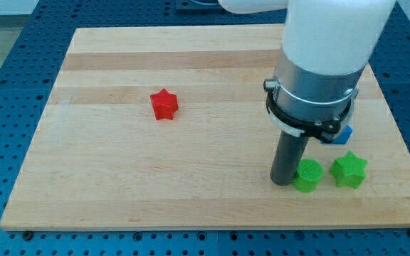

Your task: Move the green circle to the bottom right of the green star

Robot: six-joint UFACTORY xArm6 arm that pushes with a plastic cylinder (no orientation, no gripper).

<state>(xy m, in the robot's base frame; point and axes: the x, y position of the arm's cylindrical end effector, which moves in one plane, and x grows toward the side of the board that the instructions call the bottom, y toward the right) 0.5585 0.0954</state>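
Observation:
The green circle (307, 176) lies near the board's bottom right, just left of the green star (349, 170), with a small gap between them. My tip (283, 182) rests on the board directly against the green circle's left side. The rod rises from there into the white and grey arm, which covers the board's upper right.
A red star (164, 104) lies left of centre. A blue block (345, 133) peeks out from behind the arm, just above the green star; its shape is mostly hidden. The wooden board (119, 178) has its right edge close to the green star.

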